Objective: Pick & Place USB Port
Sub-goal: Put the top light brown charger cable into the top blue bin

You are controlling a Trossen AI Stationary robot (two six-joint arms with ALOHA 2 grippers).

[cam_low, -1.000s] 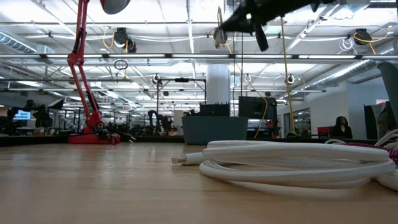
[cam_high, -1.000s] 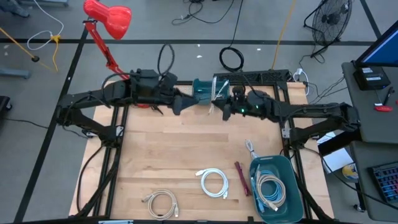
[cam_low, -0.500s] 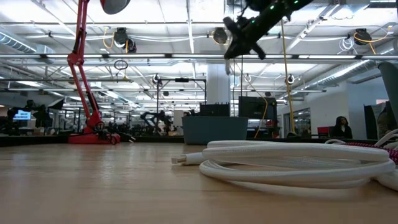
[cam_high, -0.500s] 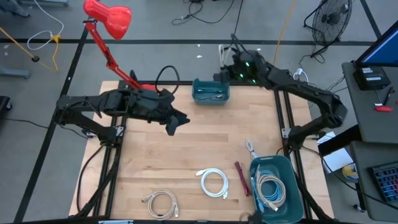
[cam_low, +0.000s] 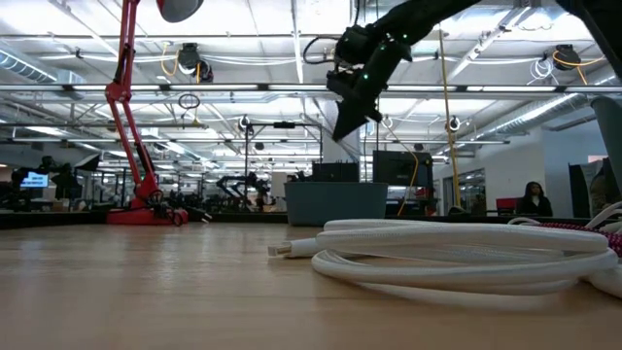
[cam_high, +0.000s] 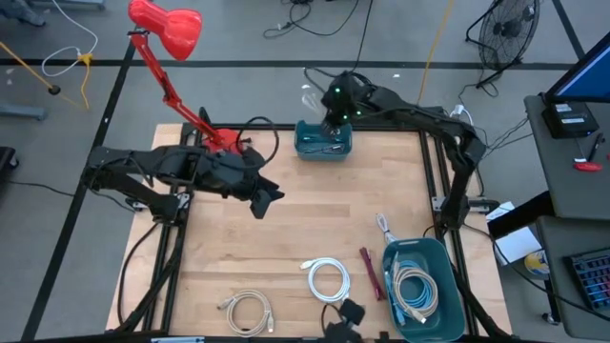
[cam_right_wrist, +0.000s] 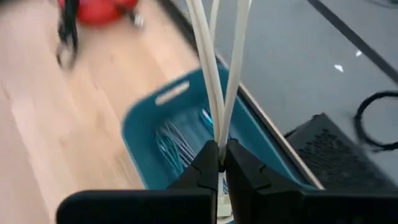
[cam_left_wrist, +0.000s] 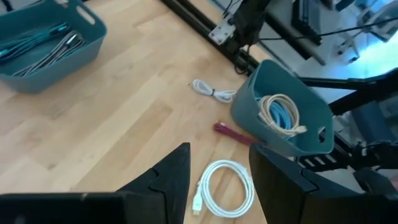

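My right gripper [cam_right_wrist: 221,163] is shut on a white USB cable [cam_right_wrist: 214,74] and hovers over the far teal bin [cam_high: 322,143], which holds several cables. In the low view this gripper [cam_low: 358,86] is high up, and the cable [cam_low: 347,122] hangs below it. My left gripper [cam_left_wrist: 221,171] is open and touches nothing. It floats above the table left of centre [cam_high: 267,196]. A coiled white cable [cam_high: 327,279] lies flat on the table near the near edge. My right gripper pinches the white cable's bundled strands [cam_right_wrist: 219,138] between its two fingers, which slant down from above. Two or three strands run out past the fingertips. The cable is lifted clear and hangs over the far teal bin.
A second teal bin [cam_high: 431,255] at the near right holds coiled cables. Beside it lie a small white cable [cam_high: 383,227] and a dark red cable [cam_high: 370,271]. A beige coil [cam_high: 246,310] lies near the near edge. A red lamp [cam_high: 167,29] stands at the far left. A dark object [cam_high: 345,314] shows at the near edge.
My right gripper has swung from beside the far bin up and out past the far edge, then back over the bin, carrying the white cable clear. My left gripper has drawn back from the bin toward the table's near and left side.
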